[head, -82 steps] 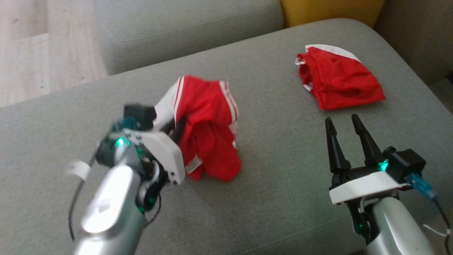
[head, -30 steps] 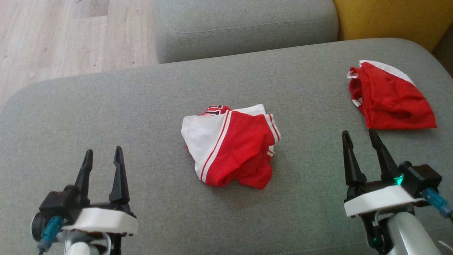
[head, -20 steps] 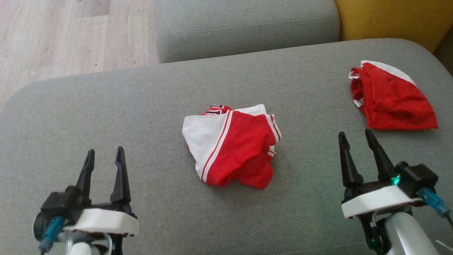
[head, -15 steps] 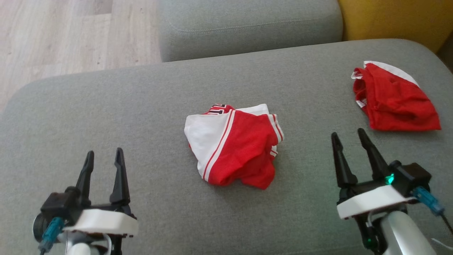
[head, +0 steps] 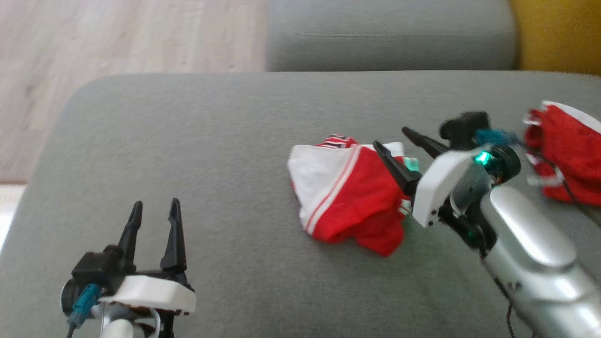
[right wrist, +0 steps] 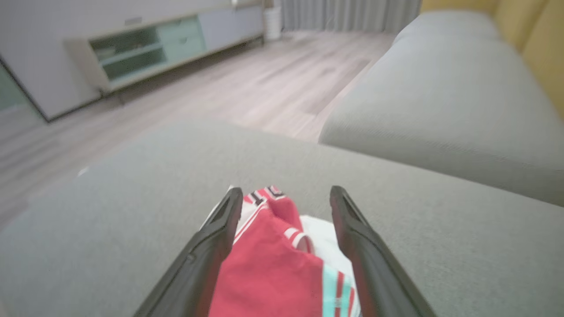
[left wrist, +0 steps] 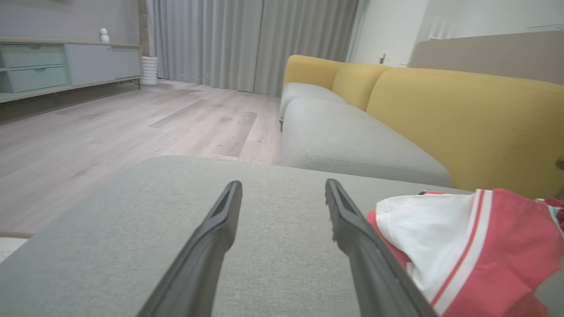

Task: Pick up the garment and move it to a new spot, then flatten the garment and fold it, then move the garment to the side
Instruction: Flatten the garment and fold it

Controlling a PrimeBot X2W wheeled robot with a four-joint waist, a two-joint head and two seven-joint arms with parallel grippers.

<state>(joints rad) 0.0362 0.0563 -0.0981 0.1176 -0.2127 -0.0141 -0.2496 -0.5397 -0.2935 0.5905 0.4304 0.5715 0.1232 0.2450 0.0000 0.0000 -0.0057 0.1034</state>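
A crumpled red and white garment [head: 347,197] lies in a heap on the grey sofa cushion [head: 197,155]. My right gripper [head: 393,139] is open and hangs over the heap's right side, fingers pointing left across it. In the right wrist view the red cloth [right wrist: 273,259] sits between and below the two spread fingers. My left gripper [head: 154,210] stands open at the lower left, well apart from the heap. In the left wrist view the garment [left wrist: 467,246] lies to the right of the fingers.
A second red and white garment [head: 566,152] lies at the cushion's right edge. Another grey cushion [head: 389,35] and a yellow backrest [head: 556,33] stand behind. Wooden floor [head: 117,37] lies beyond the cushion's left edge.
My left gripper let go of the garment, which now lies in a heap. The camera has shifted. My right arm has swung left and now reaches over the heap.
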